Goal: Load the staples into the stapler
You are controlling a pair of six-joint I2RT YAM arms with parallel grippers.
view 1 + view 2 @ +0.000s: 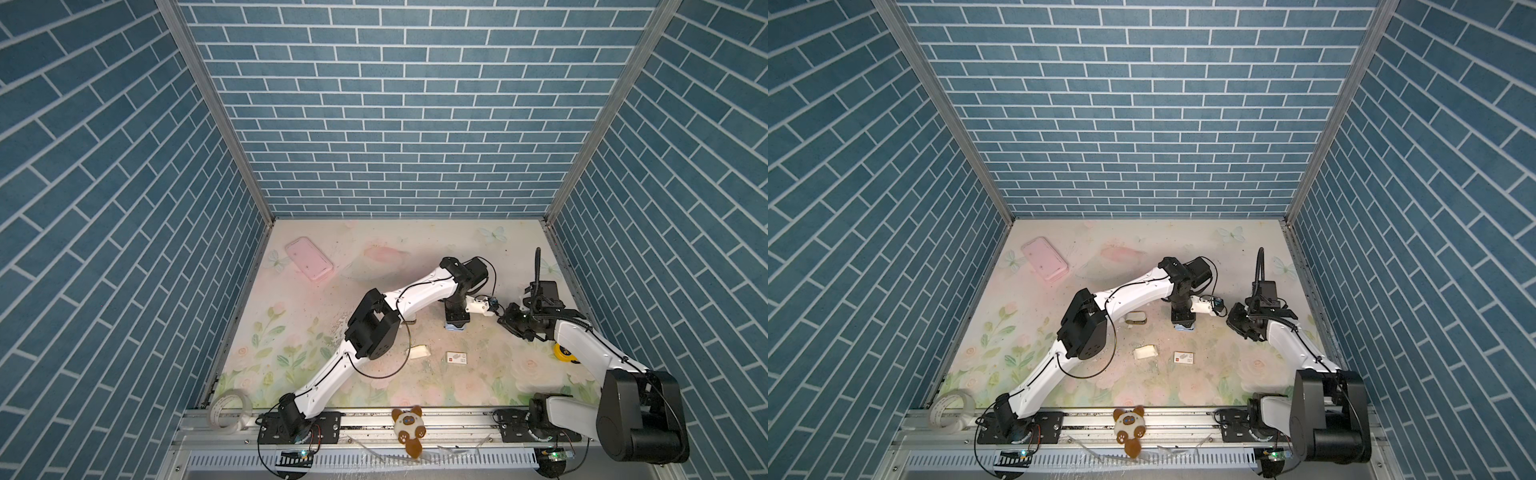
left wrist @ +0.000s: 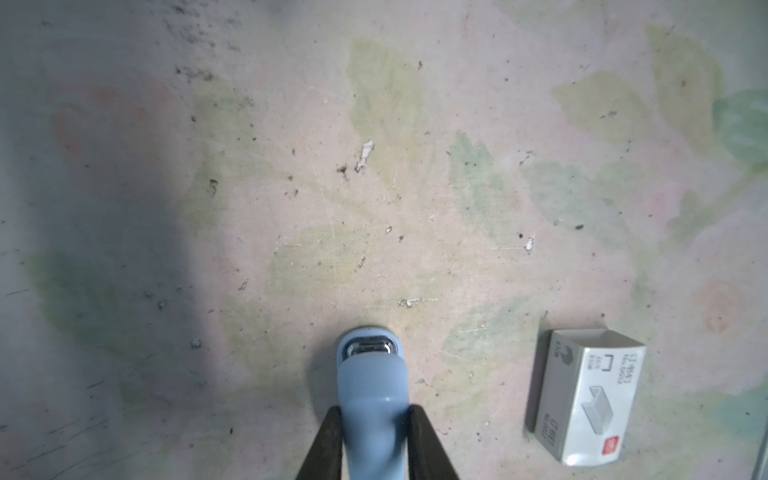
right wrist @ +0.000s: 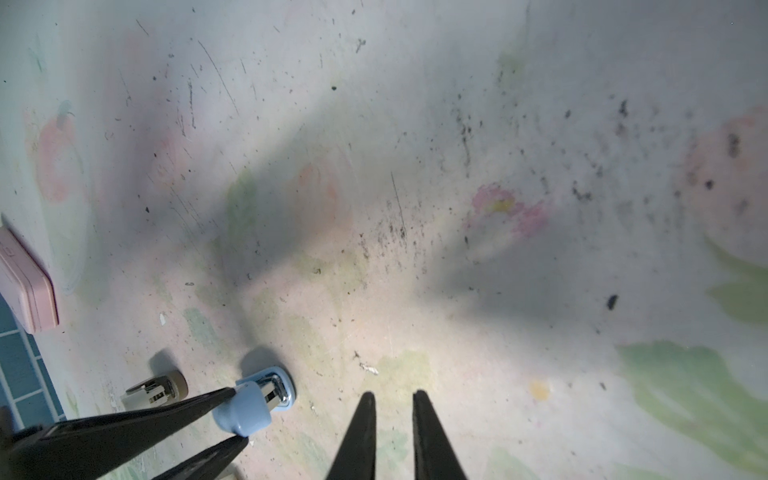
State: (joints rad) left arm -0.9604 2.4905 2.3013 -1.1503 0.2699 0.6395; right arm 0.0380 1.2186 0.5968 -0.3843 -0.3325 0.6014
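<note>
Widest first: on the floral table (image 1: 299, 332) the left gripper (image 2: 374, 409) is clamped tight on the blue stapler (image 2: 370, 374), which sits flat on its base mid-table. The right gripper (image 3: 393, 394) hovers just beside it, fingers slightly parted and holding nothing. The white sleeve (image 2: 590, 399) lies near the stapler but apart from it. A cream-white piece (image 1: 419, 352) sits beside the sleeve and may be the tray. The staples themselves I can't make out. The risk, as I read it, is that the stapler looks closed. If the right gripper pries at its top, that could twist it out of the 2-finger clamp or tip it over. The sleeve carries a staple-strip drawing, a red mark too small to read, and what looks like "No.0012".
</note>
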